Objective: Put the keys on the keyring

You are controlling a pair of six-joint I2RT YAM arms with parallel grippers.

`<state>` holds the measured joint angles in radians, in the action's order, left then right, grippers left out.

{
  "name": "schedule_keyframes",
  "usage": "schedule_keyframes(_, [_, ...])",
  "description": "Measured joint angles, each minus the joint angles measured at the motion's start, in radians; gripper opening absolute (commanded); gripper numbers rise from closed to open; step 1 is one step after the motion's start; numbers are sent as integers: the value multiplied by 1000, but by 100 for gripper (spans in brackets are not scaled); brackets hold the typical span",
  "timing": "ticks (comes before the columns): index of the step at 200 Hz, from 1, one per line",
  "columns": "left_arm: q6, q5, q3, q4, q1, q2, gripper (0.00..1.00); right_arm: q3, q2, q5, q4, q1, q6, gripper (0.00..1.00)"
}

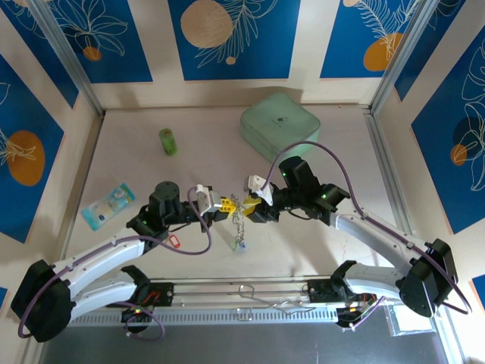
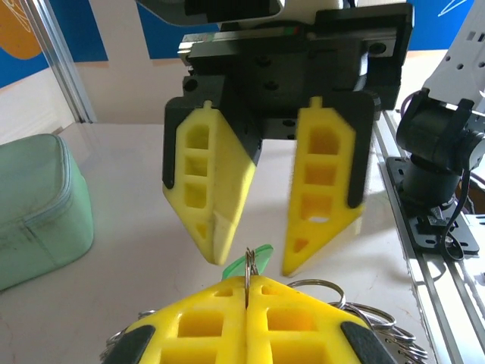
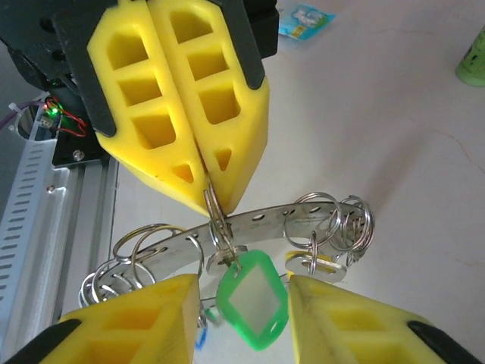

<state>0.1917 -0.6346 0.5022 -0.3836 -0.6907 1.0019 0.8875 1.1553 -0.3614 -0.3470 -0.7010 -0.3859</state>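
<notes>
My left gripper (image 3: 206, 186) pinches the green plastic key (image 3: 254, 312) tag by its thin split ring, threaded on the large silvery perforated keyring (image 3: 261, 222); my right gripper (image 3: 244, 292) gapes around the tag.

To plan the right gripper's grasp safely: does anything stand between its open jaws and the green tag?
Nothing visible does. The green tag hangs between the jaws of the right gripper, from the small ring that the left gripper pinches at the keyring.
</notes>
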Motion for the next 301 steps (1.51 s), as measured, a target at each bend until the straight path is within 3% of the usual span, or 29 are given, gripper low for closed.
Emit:
schedule_keyframes(39, [-16,1,0,-18,0,0,0,0,0,11,10,-3,0,7])
schedule_keyframes(77, [-45,0,-6,-52,0,0,0,0,16,15,5,-19,-15,0])
schedule_keyframes(106, [-57,-3,-6,-56,0,3,0,0,39,14,1,-31,-25,1])
schedule_keyframes(132, [-56,-5,-7,-63,0,3,0,0,39,14,-3,-30,-28,23])
schedule_keyframes(155, [-56,-12,-9,-85,0,3,0,0,19,5,-21,-12,-31,29])
schedule_keyframes(201, [-56,-20,-12,-105,0,21,0,-6,-84,-36,23,15,-27,28])
schedule_keyframes(301, [-64,-38,-28,-163,0,27,0,-14,-21,-69,101,-2,2,18])
